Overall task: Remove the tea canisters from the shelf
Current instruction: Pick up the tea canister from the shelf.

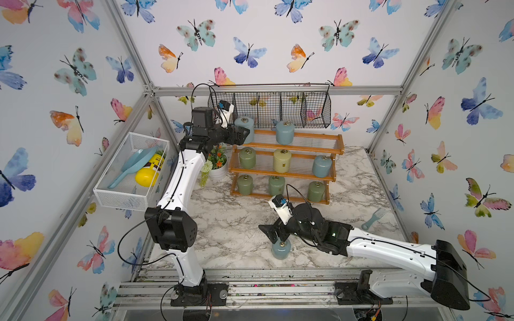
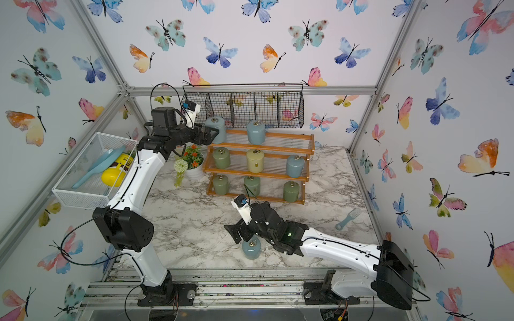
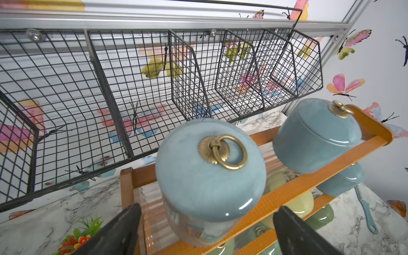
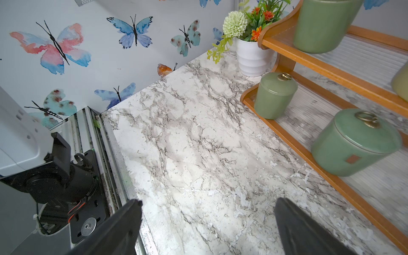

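Pale blue canister [image 3: 209,167] at the left end of the shelf's [image 1: 340,144] top tier is the one being worked on. The left hand [image 3: 207,207] is level with its body, fingers spread wide, one on either side. In the wrist view neither finger touches the glaze, so the hand holds nothing. Judged step: approach still under way, grasp not yet made. Next move calls for closing the fingers on the body below the lid, then lifting clear of the front rail before drawing back. Care is needed because a second blue canister [image 1: 285,132] stands near on the same tier and the black wire basket [image 1: 278,108] hangs just behind and above. Right hand [image 1: 275,234] hovers well above the table [image 1: 230,222] near its front edge, fingers equally wide, nothing between them in its wrist view. Another blue canister [image 1: 281,250] stands upright on the table some way beneath it; they do not touch. Tally of tea canisters: eight on the shelf, one on the table. Task judged barely begun.
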Action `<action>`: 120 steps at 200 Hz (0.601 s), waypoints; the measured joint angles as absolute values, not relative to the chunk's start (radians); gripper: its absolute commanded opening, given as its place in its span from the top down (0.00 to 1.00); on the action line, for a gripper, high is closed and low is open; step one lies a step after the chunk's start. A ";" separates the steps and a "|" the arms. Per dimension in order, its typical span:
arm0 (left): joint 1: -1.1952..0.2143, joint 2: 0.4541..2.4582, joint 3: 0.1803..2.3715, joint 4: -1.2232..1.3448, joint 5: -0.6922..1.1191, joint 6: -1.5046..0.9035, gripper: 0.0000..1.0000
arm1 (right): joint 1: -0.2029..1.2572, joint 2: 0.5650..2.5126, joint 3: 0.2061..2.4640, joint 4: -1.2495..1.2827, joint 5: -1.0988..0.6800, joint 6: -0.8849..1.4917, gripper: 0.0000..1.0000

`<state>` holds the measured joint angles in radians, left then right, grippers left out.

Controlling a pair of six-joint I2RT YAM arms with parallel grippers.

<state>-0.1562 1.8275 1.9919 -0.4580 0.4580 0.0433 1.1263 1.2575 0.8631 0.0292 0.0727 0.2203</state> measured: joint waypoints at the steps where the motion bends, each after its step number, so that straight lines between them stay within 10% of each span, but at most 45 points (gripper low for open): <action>1: -0.156 1.829 1.992 -0.458 0.458 0.043 0.01 | 1.126 1.258 0.863 0.029 0.073 0.220 0.00; 120: -0.197 1.910 2.037 -0.389 0.458 0.033 0.02 | 1.126 1.257 0.861 0.029 0.074 0.229 0.00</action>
<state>-0.1967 1.9099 2.0373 -0.3885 0.4576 0.0334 1.1263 1.2568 0.8608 0.0292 0.0738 0.2295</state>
